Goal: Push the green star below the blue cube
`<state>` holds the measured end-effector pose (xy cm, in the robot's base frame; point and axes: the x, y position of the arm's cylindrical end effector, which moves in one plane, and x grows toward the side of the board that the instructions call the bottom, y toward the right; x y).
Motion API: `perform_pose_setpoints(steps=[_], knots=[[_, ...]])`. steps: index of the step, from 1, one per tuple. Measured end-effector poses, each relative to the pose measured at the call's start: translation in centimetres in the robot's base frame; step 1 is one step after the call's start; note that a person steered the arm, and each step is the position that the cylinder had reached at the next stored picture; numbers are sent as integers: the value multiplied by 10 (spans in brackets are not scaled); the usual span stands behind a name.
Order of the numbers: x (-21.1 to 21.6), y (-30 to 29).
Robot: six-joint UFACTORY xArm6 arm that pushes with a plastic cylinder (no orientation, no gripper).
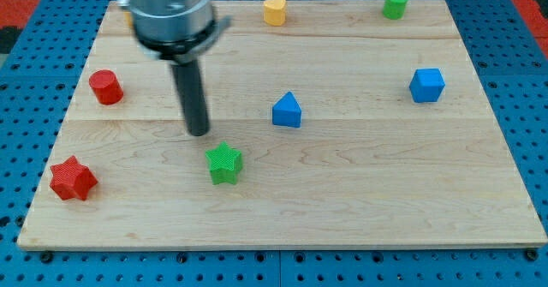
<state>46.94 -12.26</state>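
**Rod tip set just above and to the left of the green star**

A pale wooden board (360, 210) is seen lying on a blue perforated surface (522, 81). The straight dark rod of the arm is seen coming down from a grey cylindrical mount near the view's top left, and my tip (199, 133) is placed on the board just beside the green star-shaped block (224, 163), to its upper left as viewed. Whether the two are touching cannot be told, though a narrow strip of wood appears between them. No gripper or hand is carried by the arm, so nothing is spread, pressed together or pinched; only the bare rod end is shown.

The green star is found in the lower middle-left part of the board. The blue cube-shaped block (426, 85) is seen well apart from it, far toward the view's right and higher up. Between them, nearer the star, a blue block with a pointed, roof-like top (287, 110) is standing.

A red cylindrical block (106, 87) is seen at the view's left and a red star-shaped block (72, 178) at the lower left. Along the top edge, a yellow block (274, 10) of unclear shape and a green cylindrical block (395, 3) are placed.
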Motion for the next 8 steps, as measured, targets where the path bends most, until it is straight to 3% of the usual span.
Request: perform_pose_setpoints(steps=[1, 2, 4, 5, 7, 8], knots=[[39, 34], [50, 133], [70, 41], [91, 45], [103, 181], [124, 138]])
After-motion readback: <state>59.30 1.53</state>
